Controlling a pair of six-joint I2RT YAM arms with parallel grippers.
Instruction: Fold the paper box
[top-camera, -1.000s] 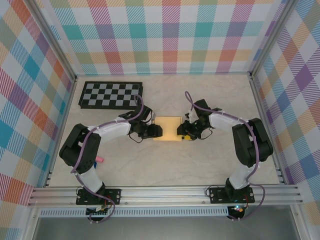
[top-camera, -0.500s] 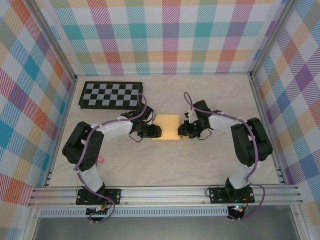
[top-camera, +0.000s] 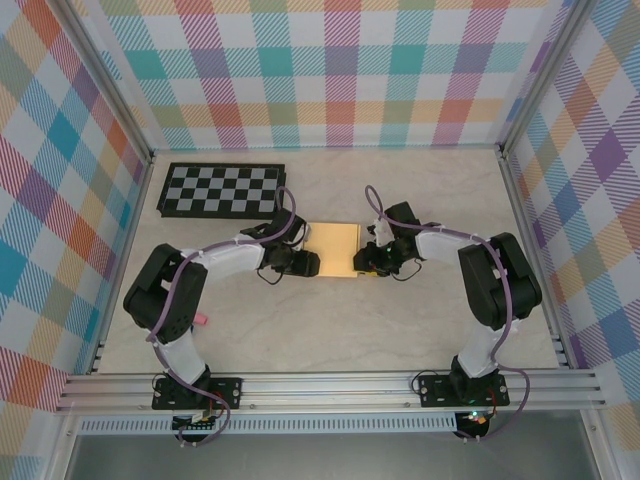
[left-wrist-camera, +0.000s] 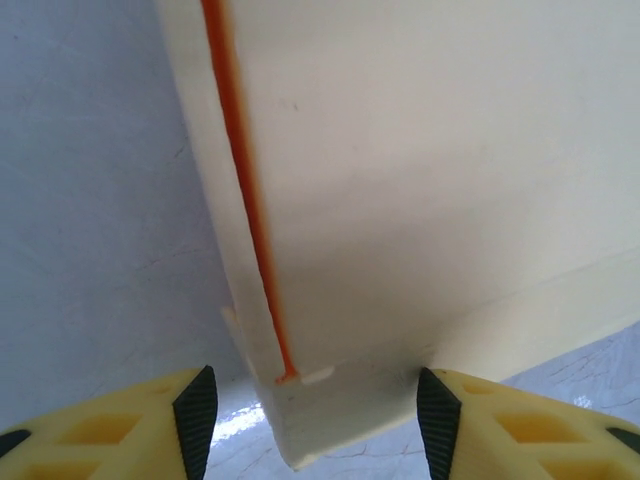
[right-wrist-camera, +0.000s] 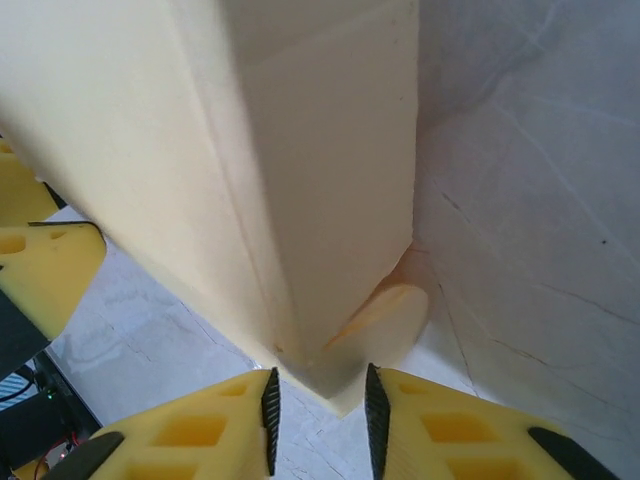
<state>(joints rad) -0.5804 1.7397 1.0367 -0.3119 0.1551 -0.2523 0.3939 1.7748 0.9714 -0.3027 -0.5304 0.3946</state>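
Paper box (top-camera: 332, 248) lies on table (top-camera: 330, 335), just off checkerboard's (top-camera: 222, 190) near right corner, not touching it.

Left gripper (top-camera: 309, 263) at box edge facing checkerboard. Wrist view: fingers (left-wrist-camera: 195, 412) spread wide, box (left-wrist-camera: 400, 200) corner between them, clear gap at one pad, other pad close against card.

Right gripper (top-camera: 362, 266) at box edge away from checkerboard. Fingers (right-wrist-camera: 270, 418) set narrow, box (right-wrist-camera: 150, 150) corner poking into gap; possibly pinched, cannot tell.

Small pink piece (top-camera: 200, 319) well apart from checkerboard, toward arm bases.
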